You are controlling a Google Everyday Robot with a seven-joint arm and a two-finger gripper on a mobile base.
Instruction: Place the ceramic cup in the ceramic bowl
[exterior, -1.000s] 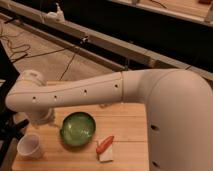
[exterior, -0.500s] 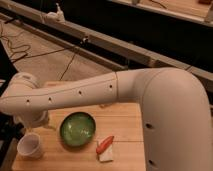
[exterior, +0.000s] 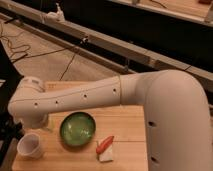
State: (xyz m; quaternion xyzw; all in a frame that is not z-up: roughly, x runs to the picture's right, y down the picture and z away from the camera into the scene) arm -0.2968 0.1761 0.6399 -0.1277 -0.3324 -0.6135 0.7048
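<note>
Hand [exterior: 44, 122] well above the desk's [exterior: 125, 126] left, near the ceramic cup [exterior: 30, 146].
Its grip cannot be told; the ceramic bowl [exterior: 78, 129] sits just beside the cup.

Over the last 1 second the arm [exterior: 75, 97] has swung its wrist end out to the left and then slightly back right, finishing lower and nearer than it began. Its rounded underside now hangs above the ceramic cup [exterior: 30, 146], where a wider gap showed before. The gripper [exterior: 43, 123], mostly hidden beneath the wrist, has come down with it, just left of the ceramic bowl [exterior: 78, 129].
</note>
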